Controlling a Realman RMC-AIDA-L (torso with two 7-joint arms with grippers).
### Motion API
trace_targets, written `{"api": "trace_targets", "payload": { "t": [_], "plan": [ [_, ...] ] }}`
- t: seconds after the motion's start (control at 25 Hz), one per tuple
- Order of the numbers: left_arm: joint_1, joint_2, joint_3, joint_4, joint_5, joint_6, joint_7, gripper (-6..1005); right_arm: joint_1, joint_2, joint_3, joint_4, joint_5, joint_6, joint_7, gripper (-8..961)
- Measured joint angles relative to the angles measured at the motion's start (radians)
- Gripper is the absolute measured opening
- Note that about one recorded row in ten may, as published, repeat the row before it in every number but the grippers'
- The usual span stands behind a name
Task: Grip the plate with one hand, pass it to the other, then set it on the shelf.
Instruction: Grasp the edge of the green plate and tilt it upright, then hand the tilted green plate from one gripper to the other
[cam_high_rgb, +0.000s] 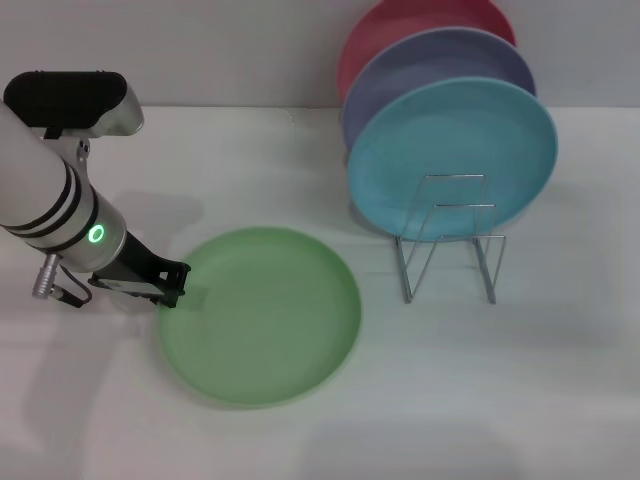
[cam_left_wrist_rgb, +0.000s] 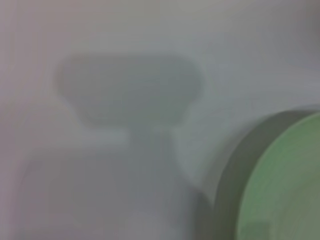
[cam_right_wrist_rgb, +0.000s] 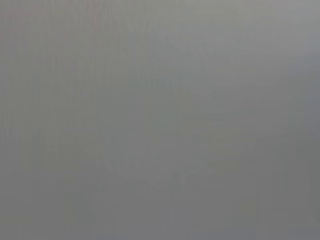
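1. Plate (cam_high_rgb: 262, 316): plain light green, no pattern.
2. Rack (cam_high_rgb: 450, 240): thin silver wire.
3. Racked plates: turquoise plate (cam_high_rgb: 455, 150) front, lavender plate (cam_high_rgb: 425, 62) middle, pink-red plate (cam_high_rgb: 400, 25) back.
4. Left gripper (cam_high_rgb: 172, 285): black; left arm (cam_high_rgb: 50, 195) white, black bands, green light ring.
5. Desk (cam_high_rgb: 520, 400): white.

Left tool (cam_high_rgb: 172, 285) low — arm angled inward

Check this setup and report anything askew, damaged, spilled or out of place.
Nothing stands out. The light green plate lies flat and whole on the table, with the left gripper at its left rim. The turquoise plate, lavender plate and red plate stand upright in the wire rack. No spills.
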Motion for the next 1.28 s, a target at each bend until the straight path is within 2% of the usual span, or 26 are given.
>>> {"api": "trace_targets", "payload": {
  "t": [0.2, 0.48, 0.56, 0.72, 0.88, 0.92, 1.0, 1.04, 1.08, 1.12, 1.16, 1.2, 1.24, 1.28],
  "plan": [
    [0.013, -0.002, -0.062, 0.034, -0.01, -0.012, 0.051, 52, 0.0, 0.003, 0.002, 0.0, 0.0, 0.0, 0.0, 628],
    [0.078, 0.0, -0.125, 0.126, -0.019, 0.036, 0.086, 41, -0.003, 0.013, 0.005, 0.0, 0.001, 0.0, -0.003, 627],
    [0.112, 0.001, -0.176, 0.158, -0.091, 0.065, 0.165, 37, -0.003, 0.021, 0.003, -0.003, 0.001, 0.005, -0.01, 627],
    [0.138, 0.003, -0.198, 0.166, -0.124, 0.109, 0.209, 34, -0.003, 0.027, 0.0, -0.01, 0.0, 0.011, -0.01, 626],
    [0.196, 0.0, -0.197, 0.188, -0.128, 0.243, 0.24, 34, -0.003, 0.037, -0.002, -0.017, 0.0, 0.009, -0.012, 625],
    [0.196, 0.0, -0.197, 0.188, -0.128, 0.243, 0.24, 34, -0.003, 0.037, -0.002, -0.017, 0.0, 0.009, -0.012, 625],
    [0.251, -0.002, -0.185, 0.223, -0.13, 0.359, 0.249, 34, -0.003, 0.04, -0.018, -0.024, -0.001, 0.013, -0.02, 624],
    [0.251, -0.002, -0.185, 0.223, -0.13, 0.359, 0.249, 34, -0.003, 0.04, -0.018, -0.024, -0.001, 0.013, -0.02, 624],
    [0.287, -0.002, -0.171, 0.238, -0.136, 0.44, 0.249, 34, -0.003, 0.043, -0.027, -0.027, -0.002, 0.014, -0.036, 624],
    [0.287, -0.002, -0.171, 0.238, -0.136, 0.44, 0.249, 34, -0.003, 0.043, -0.027, -0.027, -0.002, 0.014, -0.036, 623],
    [0.326, -0.002, -0.148, 0.246, -0.154, 0.554, 0.252, 34, -0.002, 0.048, -0.029, -0.025, -0.002, 0.014, -0.073, 623],
    [0.326, -0.002, -0.148, 0.246, -0.154, 0.554, 0.252, 34, -0.002, 0.048, -0.029, -0.025, -0.002, 0.014, -0.073, 623],
    [0.347, -0.002, -0.132, 0.246, -0.17, 0.615, 0.258, 34, -0.001, 0.051, -0.029, -0.024, -0.002, 0.014, -0.088, 623],
    [0.383, -0.002, -0.098, 0.245, -0.206, 0.738, 0.276, 34, -0.001, 0.055, -0.029, -0.022, -0.002, 0.014, -0.111, 622]
  ]
}}
